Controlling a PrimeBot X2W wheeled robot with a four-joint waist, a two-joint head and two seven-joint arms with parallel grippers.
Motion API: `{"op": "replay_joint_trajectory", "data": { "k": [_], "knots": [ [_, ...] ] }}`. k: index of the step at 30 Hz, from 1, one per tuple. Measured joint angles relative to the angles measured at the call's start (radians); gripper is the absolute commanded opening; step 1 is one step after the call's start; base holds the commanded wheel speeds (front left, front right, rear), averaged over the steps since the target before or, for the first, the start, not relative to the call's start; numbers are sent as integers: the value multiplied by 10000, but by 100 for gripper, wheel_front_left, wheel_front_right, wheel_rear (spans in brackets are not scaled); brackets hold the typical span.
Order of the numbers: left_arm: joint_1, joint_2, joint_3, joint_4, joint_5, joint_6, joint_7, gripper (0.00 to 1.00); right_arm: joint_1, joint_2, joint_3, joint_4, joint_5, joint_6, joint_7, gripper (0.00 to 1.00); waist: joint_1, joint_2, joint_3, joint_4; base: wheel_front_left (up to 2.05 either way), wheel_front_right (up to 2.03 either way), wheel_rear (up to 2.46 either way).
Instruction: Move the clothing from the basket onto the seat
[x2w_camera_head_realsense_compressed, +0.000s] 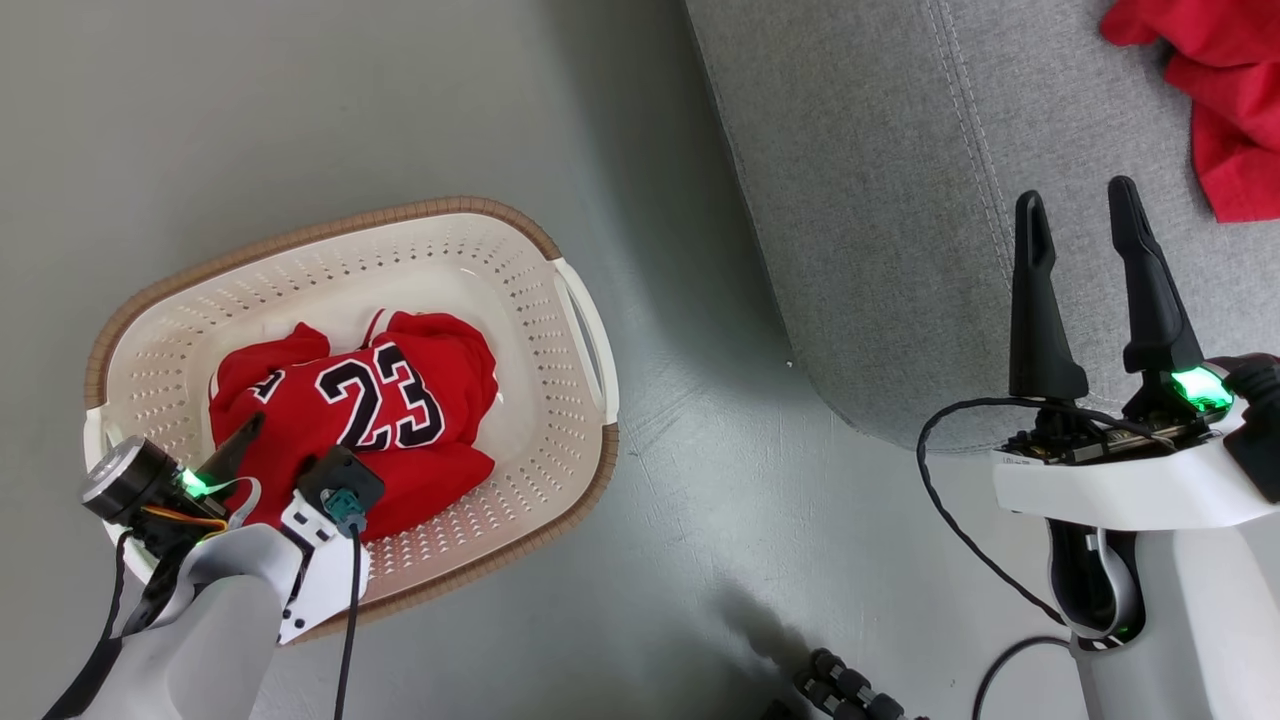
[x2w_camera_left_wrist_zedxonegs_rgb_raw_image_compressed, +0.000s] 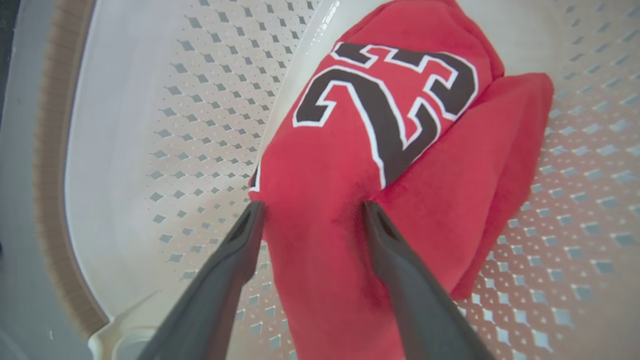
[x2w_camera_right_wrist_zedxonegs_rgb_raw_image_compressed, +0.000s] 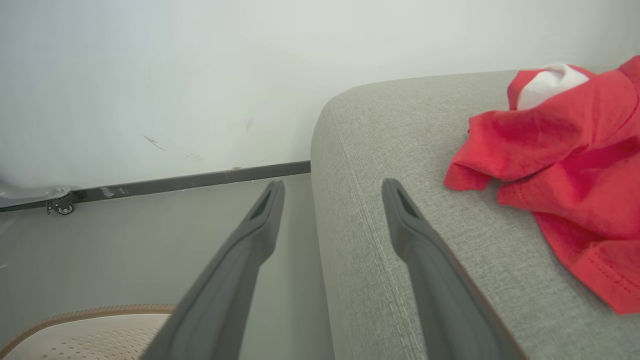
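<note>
Left arm angled down into basket (x2w_camera_head_realsense_compressed: 540, 330); left gripper (x2w_camera_left_wrist_zedxonegs_rgb_raw_image_compressed: 312, 207) released, fingers astride a jersey (x2w_camera_left_wrist_zedxonegs_rgb_raw_image_compressed: 350, 150) fold, tips touching fabric. Right gripper (x2w_camera_head_realsense_compressed: 1080, 205) released, empty, above seat (x2w_camera_head_realsense_compressed: 880, 200) edge.

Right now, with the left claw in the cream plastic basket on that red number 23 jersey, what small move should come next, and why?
Probably close the left gripper: its open jaws straddle a fold of the red number 23 jersey, tips against the fabric, inside the cream perforated plastic basket. Then it could be lifted to the grey fabric seat.
</note>
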Motion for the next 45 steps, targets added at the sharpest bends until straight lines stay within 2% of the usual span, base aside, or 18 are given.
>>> {"op": "replay_joint_trajectory", "data": {
  "k": [1, 2, 3, 4, 5, 6, 7, 17, 24, 32, 45],
  "knots": [
    [-38, -27, 4, 63, -6, 0, 27, 100, -1, 0, 4, 13, 0, 0, -12, 100, 0, 0, 17, -9, 0, 0, 0],
    [-74, -59, 6, 94, -6, 17, 27, 93, -6, 0, 10, 27, 2, 0, -12, 100, 0, 0, 33, -17, 0, 0, 0],
    [-91, -115, 6, 113, -6, 31, 27, 72, -22, 0, 15, 42, 12, 0, -12, 100, 0, 0, 39, -25, 0, 0, 0],
    [-92, -169, 2, 134, -6, 31, 27, 43, -52, 0, 13, 44, 27, 0, -12, 100, 0, 0, 39, -29, 0, 0, 0],
    [-92, -203, -4, 159, -6, 29, 27, 27, -119, 0, 12, 44, 29, 0, -12, 100, 0, 0, 37, -33, 0, 0, 0],
    [-92, -228, -15, 171, -6, 29, 25, 7, -205, 0, 8, 40, 29, 0, -12, 100, 0, 0, 33, -36, 0, 0, 0],
    [-92, -259, -38, 173, -4, 29, 21, 0, -268, 0, 8, 33, 29, 0, -12, 100, 0, 0, 29, -39, 0, 0, 0],
    [-110, -518, 4, 2, -205, 25, -608, 0, -417, 0, -142, 38, 132, 0, -13, 100, 0, 0, -116, -8, 0, 0, 0],
    [-81, -504, 211, -107, -454, 50, -1170, 0, -421, 0, -232, 84, 157, 0, -40, 100, 0, 0, -294, 79, 0, 0, 0],
    [-55, -884, 577, -571, -982, 293, -1847, 0, -431, -2, -274, 288, 67, 0, -42, 100, 0, 0, -648, 278, 0, 0, 0],
    [481, -1241, 882, -1346, -1496, 660, -2157, 0, -820, -13, -261, 366, -309, 0, -42, 100, 0, 0, -1475, 821, 0, 0, 0]
  ]
}}
